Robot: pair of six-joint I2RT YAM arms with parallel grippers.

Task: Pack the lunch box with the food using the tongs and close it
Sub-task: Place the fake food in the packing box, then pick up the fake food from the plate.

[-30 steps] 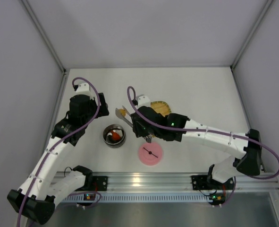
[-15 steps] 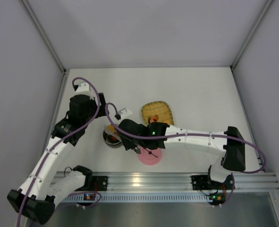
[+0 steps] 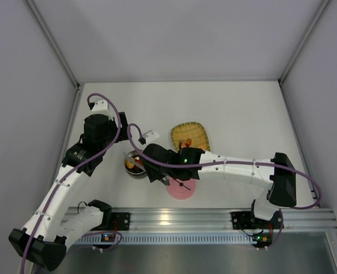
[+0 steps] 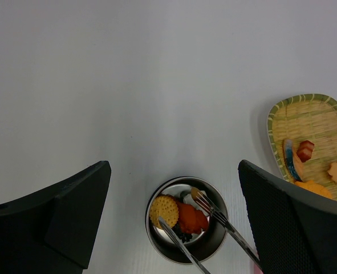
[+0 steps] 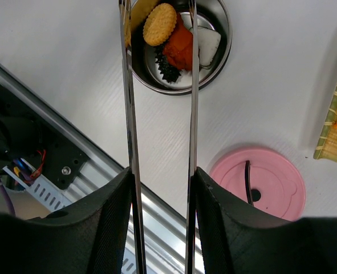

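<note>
The right tool (image 5: 161, 194) is gripping the tongs (image 5: 192, 103) by their two arms, holding their parted tips over the lunch box (image 5: 218, 72), which is sitting on the table (image 3: 242, 108) with a cracker (image 5: 159, 24) and red, white and dark pieces already in it. Packing is looking partly done: more food (image 4: 305, 151) is waiting on the yellow tray (image 4: 313, 111), and the pink lid (image 5: 271, 188) is lying just beside the lunch box, not yet on. The left tool (image 4: 174, 165) is hanging wide and empty above.

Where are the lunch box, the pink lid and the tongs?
lunch box (image 5: 212, 74), right wrist view, lower right inner wall.
pink lid (image 5: 271, 182), right wrist view, flat top beside the handle.
tongs (image 5: 191, 108), right wrist view, right-hand arm, midway along.
</note>
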